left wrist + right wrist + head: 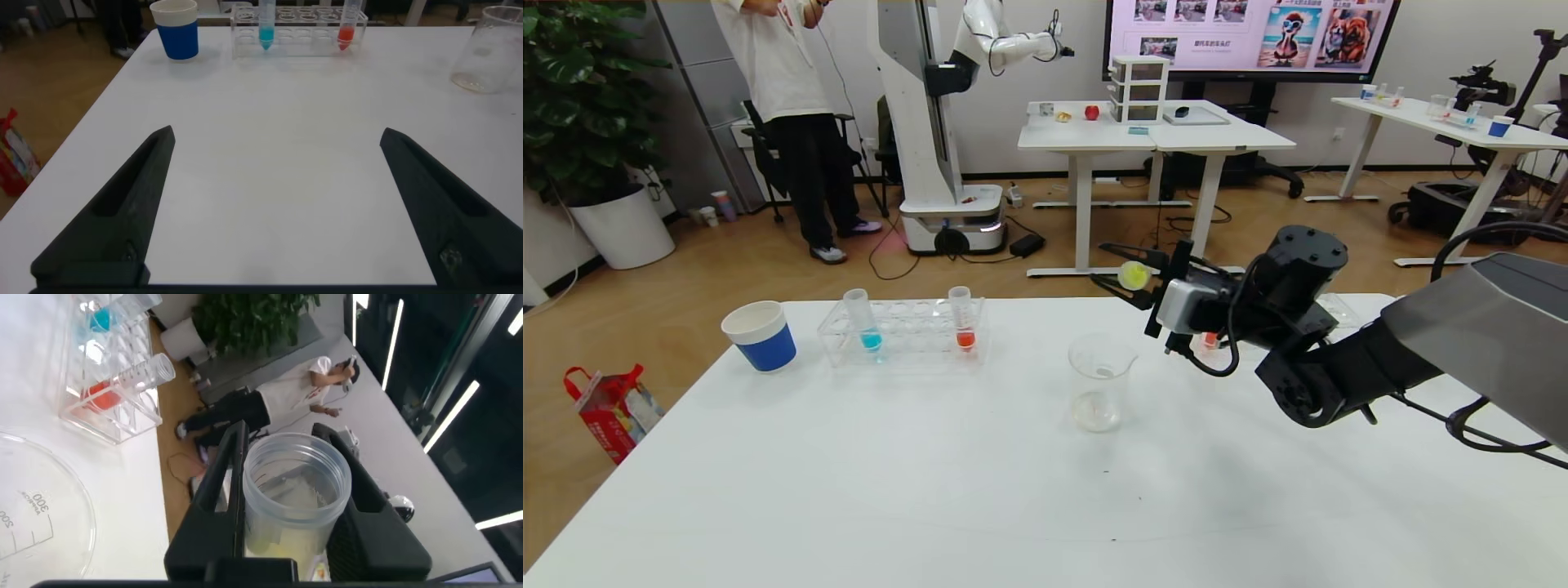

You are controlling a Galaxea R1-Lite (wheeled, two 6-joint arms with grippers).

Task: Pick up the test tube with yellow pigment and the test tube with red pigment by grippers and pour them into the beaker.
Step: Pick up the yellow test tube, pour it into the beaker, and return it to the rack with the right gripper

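Observation:
My right gripper (1129,276) is shut on the test tube with yellow pigment (1133,275), held tipped on its side above and just behind the beaker (1099,382). In the right wrist view the tube's open mouth (296,486) sits between the black fingers (221,486), with the beaker's rim (33,514) to one side. The test tube with red pigment (964,321) stands upright in a clear rack (915,335); it also shows in the left wrist view (347,24). My left gripper (278,135) is open and empty above bare table, out of the head view.
A tube with blue liquid (866,322) stands in the same rack. A blue-and-white paper cup (760,335) stands to the left of the rack. The white table (931,490) stretches in front of the beaker. A red bag (609,408) lies on the floor at the left.

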